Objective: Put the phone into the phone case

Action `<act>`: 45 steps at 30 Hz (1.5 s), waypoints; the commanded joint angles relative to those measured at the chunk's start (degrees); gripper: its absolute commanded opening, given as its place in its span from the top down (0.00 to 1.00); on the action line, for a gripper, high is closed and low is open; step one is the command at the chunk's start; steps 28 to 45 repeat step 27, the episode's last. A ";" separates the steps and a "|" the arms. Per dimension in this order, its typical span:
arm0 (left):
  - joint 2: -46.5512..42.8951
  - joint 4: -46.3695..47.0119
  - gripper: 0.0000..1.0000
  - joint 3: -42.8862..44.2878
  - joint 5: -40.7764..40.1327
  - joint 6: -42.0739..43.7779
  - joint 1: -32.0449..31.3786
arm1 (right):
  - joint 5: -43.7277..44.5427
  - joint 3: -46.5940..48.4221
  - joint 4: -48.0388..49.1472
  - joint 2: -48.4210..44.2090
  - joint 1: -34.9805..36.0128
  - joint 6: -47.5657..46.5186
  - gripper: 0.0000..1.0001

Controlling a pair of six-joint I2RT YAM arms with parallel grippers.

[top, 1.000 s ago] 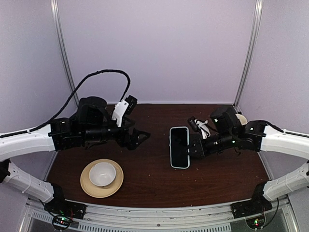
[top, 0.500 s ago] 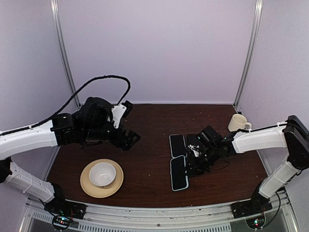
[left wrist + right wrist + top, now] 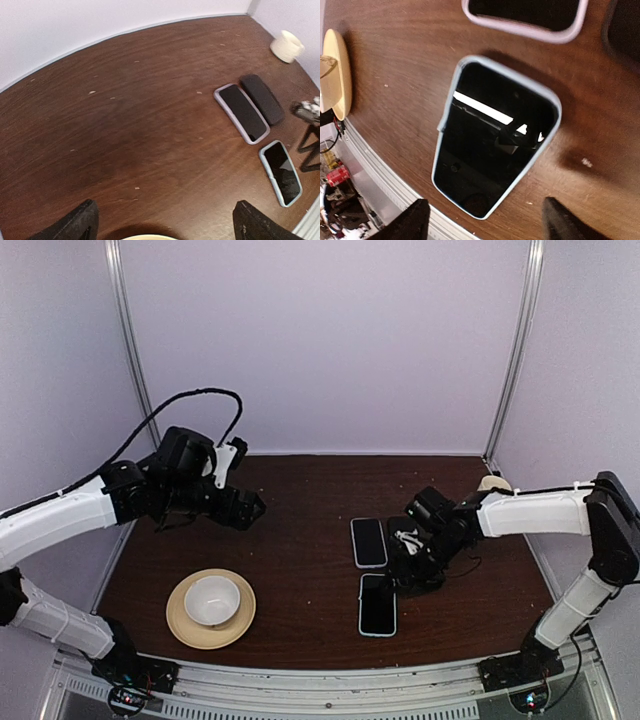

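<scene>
The phone case (image 3: 378,604) lies flat near the table's front edge, light-blue edges round a glossy black upper face (image 3: 495,135). The phone (image 3: 261,91), a plain black slab, lies farther back beside a pale-rimmed phone (image 3: 241,112); my right arm hides it in the top view. My right gripper (image 3: 408,575) hovers open just above the case's end, its fingertips (image 3: 415,220) spread wider than the case and touching nothing. My left gripper (image 3: 250,508) is open over bare wood at the left, holding nothing.
A tan plate (image 3: 178,625) carrying a white bowl (image 3: 212,598) sits front left. A cream mug (image 3: 286,46) stands at the back right, partly behind my right arm. The pale-rimmed phone (image 3: 369,541) lies just behind the case. The metal front rail (image 3: 385,185) runs close to the case.
My right gripper brought the case down from mid-air, laid it near the front edge and opened, letting it go. The left arm has drawn back toward the left.
</scene>
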 commanded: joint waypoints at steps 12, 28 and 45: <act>-1.03 -0.96 0.02 -2.64 -2.23 6.70 39.56 | 31.90 -0.89 11.09 -22.59 -25.39 -21.02 0.00; -2.58 16.11 0.02 -16.09 1.35 11.06 42.44 | 31.04 -10.49 27.78 -19.80 -32.09 -19.05 0.01; -2.58 16.11 0.02 -16.09 1.35 11.06 42.44 | 31.04 -10.49 27.78 -19.80 -32.09 -19.05 0.01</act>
